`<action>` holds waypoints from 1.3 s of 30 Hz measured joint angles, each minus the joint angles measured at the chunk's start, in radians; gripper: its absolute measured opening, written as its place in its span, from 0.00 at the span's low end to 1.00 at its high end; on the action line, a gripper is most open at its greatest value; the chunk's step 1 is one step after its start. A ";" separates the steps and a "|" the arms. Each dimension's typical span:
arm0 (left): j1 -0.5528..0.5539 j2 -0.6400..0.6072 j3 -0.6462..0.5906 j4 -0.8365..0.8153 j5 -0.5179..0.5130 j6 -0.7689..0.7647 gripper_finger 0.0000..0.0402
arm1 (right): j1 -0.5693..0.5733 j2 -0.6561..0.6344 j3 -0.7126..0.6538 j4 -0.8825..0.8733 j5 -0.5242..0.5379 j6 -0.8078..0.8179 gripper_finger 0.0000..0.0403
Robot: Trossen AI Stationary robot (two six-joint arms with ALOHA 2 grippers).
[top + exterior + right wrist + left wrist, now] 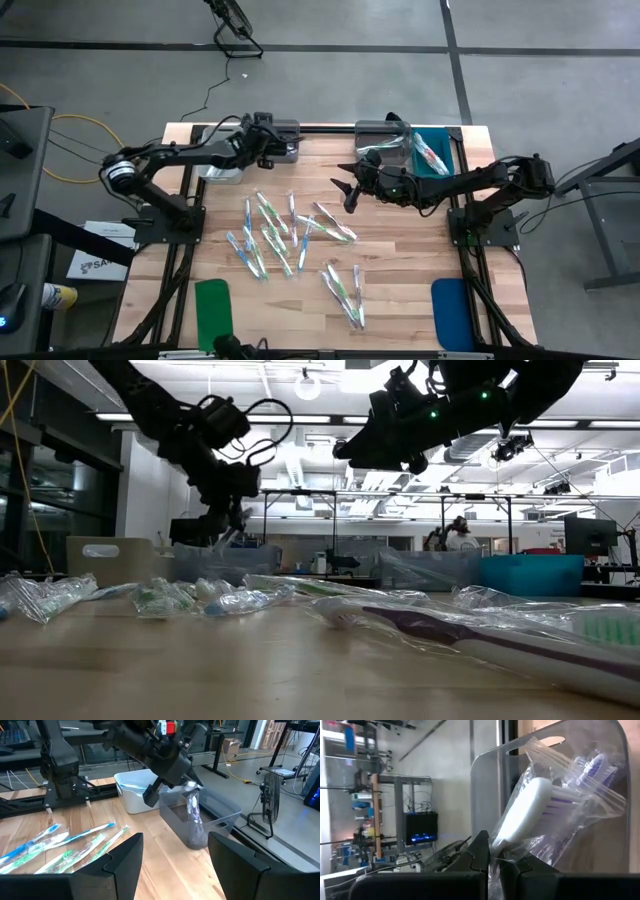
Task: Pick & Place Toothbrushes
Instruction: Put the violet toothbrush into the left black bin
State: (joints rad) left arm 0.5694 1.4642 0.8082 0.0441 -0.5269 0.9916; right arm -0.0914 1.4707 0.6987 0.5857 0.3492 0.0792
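The left claw (189, 787) pinched a wrapped purple toothbrush (540, 802) above the grey bin (210, 822), seemingly ready to drop it in; the right claw (347, 190) hung spread over the table (400, 270), near the scattered toothbrushes (290, 235), probably for the next pick
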 joint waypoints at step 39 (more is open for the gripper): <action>0.000 0.189 0.262 -0.368 -0.055 -0.162 0.41 | 0.000 0.000 0.000 -0.038 -0.009 0.008 0.54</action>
State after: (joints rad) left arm 0.5694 1.6527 1.0698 -0.3241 -0.5819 0.8294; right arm -0.0914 1.4712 0.6986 0.5476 0.3405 0.0869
